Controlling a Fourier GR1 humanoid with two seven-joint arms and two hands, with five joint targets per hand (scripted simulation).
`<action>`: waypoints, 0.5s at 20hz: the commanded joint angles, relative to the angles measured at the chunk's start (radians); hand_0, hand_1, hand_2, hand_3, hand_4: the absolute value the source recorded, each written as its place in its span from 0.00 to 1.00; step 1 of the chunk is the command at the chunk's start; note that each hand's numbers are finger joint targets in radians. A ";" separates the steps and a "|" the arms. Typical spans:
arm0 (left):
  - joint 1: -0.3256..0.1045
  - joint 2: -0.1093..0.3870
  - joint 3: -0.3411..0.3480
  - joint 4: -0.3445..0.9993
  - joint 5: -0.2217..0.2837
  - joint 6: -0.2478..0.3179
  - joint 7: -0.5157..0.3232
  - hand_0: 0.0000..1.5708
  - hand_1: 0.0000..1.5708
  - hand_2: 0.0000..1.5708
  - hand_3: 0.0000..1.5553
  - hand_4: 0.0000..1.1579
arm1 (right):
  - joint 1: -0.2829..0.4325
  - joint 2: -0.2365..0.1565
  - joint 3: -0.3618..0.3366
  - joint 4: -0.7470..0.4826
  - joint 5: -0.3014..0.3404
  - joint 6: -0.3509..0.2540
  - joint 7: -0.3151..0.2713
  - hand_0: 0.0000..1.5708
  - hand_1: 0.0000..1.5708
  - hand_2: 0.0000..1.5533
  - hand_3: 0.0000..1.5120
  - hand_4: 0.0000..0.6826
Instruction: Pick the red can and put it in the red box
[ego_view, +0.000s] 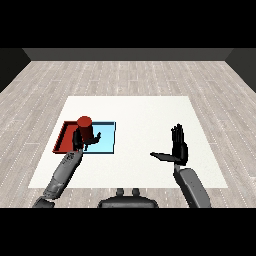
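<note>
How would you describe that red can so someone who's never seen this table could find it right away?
Start at the white table and look to its left side, where a red tray and a light blue tray lie side by side. The red can stands upright about where they meet, with the left hand curled round it. It is the only upright cylinder in view.

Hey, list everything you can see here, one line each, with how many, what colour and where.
red can: one, red, upright in the left hand, over the seam between the two trays
red tray: one, red, table's left side
light blue tray: one, light blue, right beside the red tray
table: one, white, centre of view
floor: grey planks, around the table
left hand: one, black, fingers curled round the can
right hand: one, black, open, above the table's right side
</note>
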 joint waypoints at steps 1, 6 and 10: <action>-0.066 0.025 0.107 0.188 0.020 -0.051 -0.050 1.00 1.00 0.99 0.94 0.94 | 0.045 -0.043 -0.053 -0.013 -0.003 0.028 0.010 0.00 0.00 0.00 0.00 0.00; -0.171 0.111 0.153 0.427 -0.004 -0.123 -0.013 1.00 1.00 0.99 0.95 0.94 | 0.084 -0.043 -0.066 0.016 0.022 0.012 0.010 0.00 0.00 0.00 0.00 0.00; -0.262 0.076 0.169 0.674 -0.050 -0.095 -0.049 1.00 1.00 1.00 0.95 0.93 | 0.004 -0.055 -0.118 0.127 0.013 0.041 0.014 0.00 0.00 0.00 0.00 0.00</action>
